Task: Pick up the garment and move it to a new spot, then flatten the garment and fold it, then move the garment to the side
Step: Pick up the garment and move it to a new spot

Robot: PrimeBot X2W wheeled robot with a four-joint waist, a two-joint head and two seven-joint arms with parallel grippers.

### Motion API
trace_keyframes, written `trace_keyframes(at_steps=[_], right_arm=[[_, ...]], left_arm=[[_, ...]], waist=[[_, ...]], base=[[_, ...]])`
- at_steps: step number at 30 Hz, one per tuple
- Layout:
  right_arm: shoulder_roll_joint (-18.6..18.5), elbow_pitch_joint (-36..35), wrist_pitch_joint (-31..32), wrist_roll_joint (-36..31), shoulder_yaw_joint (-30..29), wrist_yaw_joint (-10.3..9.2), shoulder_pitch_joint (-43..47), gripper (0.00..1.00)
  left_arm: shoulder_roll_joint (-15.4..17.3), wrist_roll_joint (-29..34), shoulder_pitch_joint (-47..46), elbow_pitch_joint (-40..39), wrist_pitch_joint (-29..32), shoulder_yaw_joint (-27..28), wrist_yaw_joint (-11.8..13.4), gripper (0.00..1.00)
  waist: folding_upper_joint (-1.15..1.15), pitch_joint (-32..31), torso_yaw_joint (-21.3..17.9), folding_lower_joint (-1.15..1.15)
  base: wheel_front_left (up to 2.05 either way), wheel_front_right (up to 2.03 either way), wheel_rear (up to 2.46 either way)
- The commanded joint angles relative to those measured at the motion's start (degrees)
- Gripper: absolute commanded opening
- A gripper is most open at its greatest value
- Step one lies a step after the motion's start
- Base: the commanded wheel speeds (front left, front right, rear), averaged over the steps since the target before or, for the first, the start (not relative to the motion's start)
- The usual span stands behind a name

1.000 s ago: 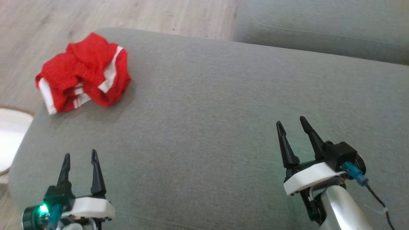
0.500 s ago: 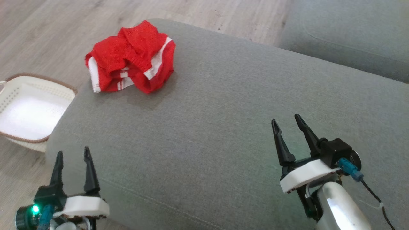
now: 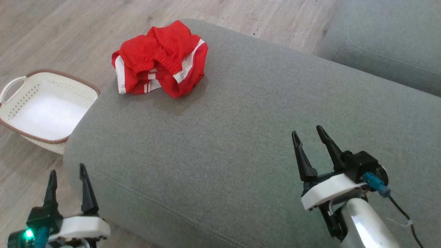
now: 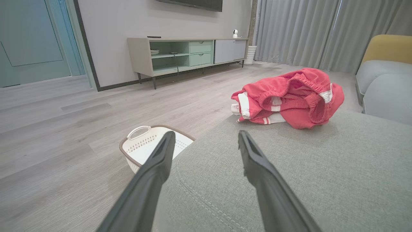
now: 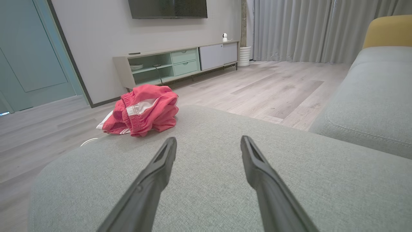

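A crumpled pair of red shorts (image 3: 160, 58) with white side stripes and an elastic waistband lies bunched on a grey sofa cushion (image 3: 241, 120), close to its far left corner. Nothing touches the shorts, and both grippers are well apart from them.

The left gripper (image 3: 67, 168) hovers at the lower left of the head view, by the cushion's near left edge, partly over the wooden floor (image 3: 51, 34). Its fingers stand wide apart and hold nothing. In the left wrist view the left gripper (image 4: 206, 133) points along the cushion (image 4: 322, 177), with the shorts (image 4: 289, 100) ahead and to the right of the fingers.

The right gripper (image 3: 306, 130) hangs above the cushion's near right part, fingers also spread wide and empty. In the right wrist view the right gripper (image 5: 208, 138) faces across the cushion (image 5: 322, 180), and the shorts (image 5: 141, 111) sit ahead to the left, at the cushion's far edge.

A white perforated laundry basket (image 3: 20, 103) with a brown rim stands on the floor just beside the cushion's left side; it is empty, and it also appears past the left finger in the left wrist view (image 4: 141, 141). A second grey cushion (image 3: 389, 41) lies at the upper right. A low TV cabinet (image 4: 180, 54) stands against the far wall, with grey curtains (image 4: 305, 32) to its right.
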Motion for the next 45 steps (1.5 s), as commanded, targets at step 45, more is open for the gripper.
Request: trace_keyframes(at_steps=[45], right_arm=[[-3.27,-8.06,-0.78,-7.15,5.68,0.24,-14.87,1.00]], left_arm=[[23.90,-28.23,-47.36,29.74,0.23,-21.18,-4.79,1.00]], waist=[[0.00,25.85,-17.81,0.00]], base=[[0.00,0.00,0.00]])
